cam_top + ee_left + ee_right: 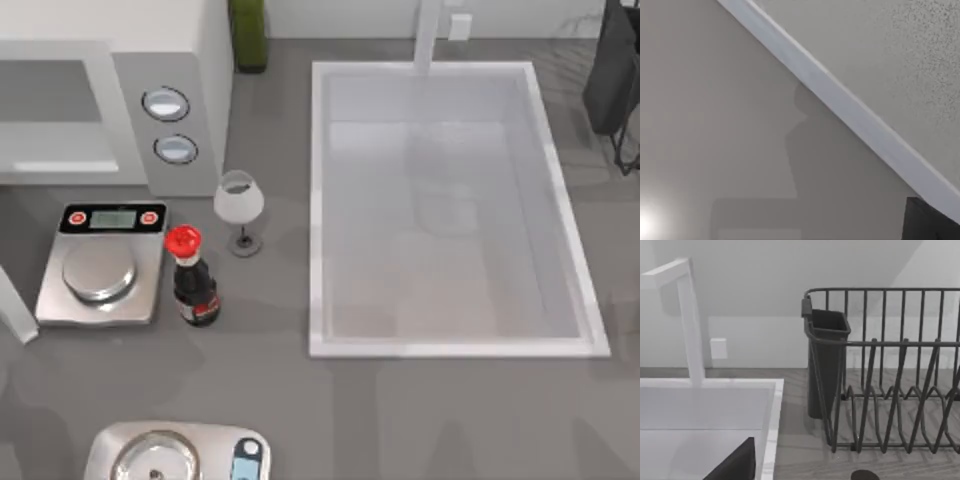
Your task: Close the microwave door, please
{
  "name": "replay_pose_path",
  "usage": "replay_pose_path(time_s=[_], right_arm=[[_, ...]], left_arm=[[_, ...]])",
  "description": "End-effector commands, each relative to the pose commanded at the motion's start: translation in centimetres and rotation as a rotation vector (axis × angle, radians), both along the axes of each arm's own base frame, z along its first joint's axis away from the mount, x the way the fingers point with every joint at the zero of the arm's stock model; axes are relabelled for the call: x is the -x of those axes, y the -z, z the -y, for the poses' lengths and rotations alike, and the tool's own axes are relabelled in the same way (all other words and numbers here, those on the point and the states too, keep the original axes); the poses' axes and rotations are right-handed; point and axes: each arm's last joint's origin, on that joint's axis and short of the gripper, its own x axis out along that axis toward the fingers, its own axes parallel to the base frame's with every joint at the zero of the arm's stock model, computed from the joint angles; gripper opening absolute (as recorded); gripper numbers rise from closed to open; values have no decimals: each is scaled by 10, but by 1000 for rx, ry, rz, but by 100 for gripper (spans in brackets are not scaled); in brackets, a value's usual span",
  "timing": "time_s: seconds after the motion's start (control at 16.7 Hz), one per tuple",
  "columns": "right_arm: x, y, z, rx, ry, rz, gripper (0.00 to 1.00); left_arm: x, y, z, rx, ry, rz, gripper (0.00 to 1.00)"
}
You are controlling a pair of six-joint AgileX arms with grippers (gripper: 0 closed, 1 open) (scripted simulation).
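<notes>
White and boxy, the microwave (205, 100) sits at the top view's upper left, its two round dials facing the camera and its cavity looking exposed. That makes it the landmark for everything else. The largest thing is the pale sink (320, 200), well to the microwave's right. A dark wire dish rack (615, 80) lies beyond the sink, on the side far from the microwave.

The microwave door (15, 305) appears as a thin white slanted bar in front of the microwave, at the table's left edge. I judge it is swung wide on a hinge outside the frame, so closing is not yet done. The left wrist view looks along a white strip (840, 95), probably the door's frame. This suggests the left arm is held close to the panel, ready to push it.

A steel scale with red buttons (100, 275) lies just in front of the dials, and a second scale (175, 450) is farther forward. A red-capped dark bottle (192, 280) and a wine glass (238, 205) stand near the microwave's front right corner. All of these sit close to the arc the door would sweep, so the push needs care.

The left gripper (932, 220) is a dark corner beside the strip, and I cannot tell whether it is clenched or released. The right gripper (735, 462) hangs over the sink's edge facing the rack, apparently idle, and its state cannot be told either.
</notes>
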Motion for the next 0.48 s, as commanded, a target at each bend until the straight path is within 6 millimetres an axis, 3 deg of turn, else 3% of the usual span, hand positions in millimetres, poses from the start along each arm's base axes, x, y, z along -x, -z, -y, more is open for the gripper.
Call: replay_pose_path(time_s=[0.3,0.48], right_arm=[[0,0,0,0,0,0,100],[0,0,0,0,0,0,100]], left_arm=[[-1,0,57,-4,31,-2,0],[5,-1,75,-3,15,14,0]])
